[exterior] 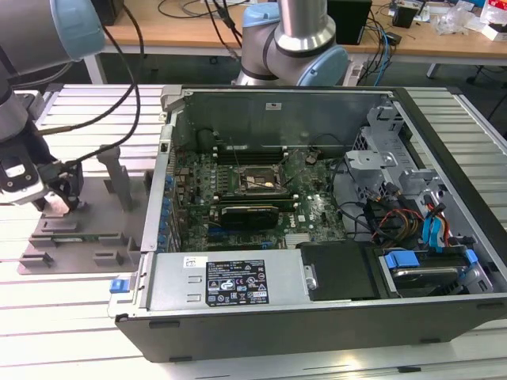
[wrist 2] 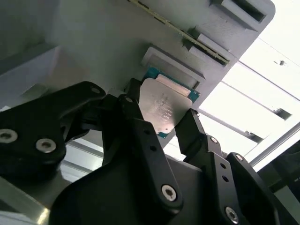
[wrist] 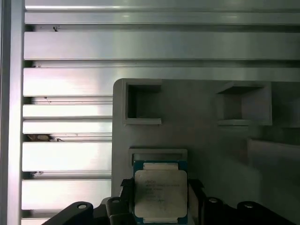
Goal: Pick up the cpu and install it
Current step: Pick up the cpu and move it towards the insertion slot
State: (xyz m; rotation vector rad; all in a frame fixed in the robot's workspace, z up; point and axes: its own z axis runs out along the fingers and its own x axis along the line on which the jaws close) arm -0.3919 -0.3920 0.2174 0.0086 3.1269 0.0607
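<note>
Grey tray (wrist: 197, 117) w/ cpu (wrist: 161, 194) flat, plate up, jaws gripping long sides.

A silvery ribbed aluminium table (exterior: 483, 119) stands brightly lit before a long pale wooden desk (exterior: 150, 24) strewn with black cables (exterior: 190, 12).

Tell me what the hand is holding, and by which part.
The hand grips the cpu by two opposite side edges, one finger on each.

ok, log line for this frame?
gripper: shut on cpu | where: at grey tray, exterior view's left of case | install: not done
</note>
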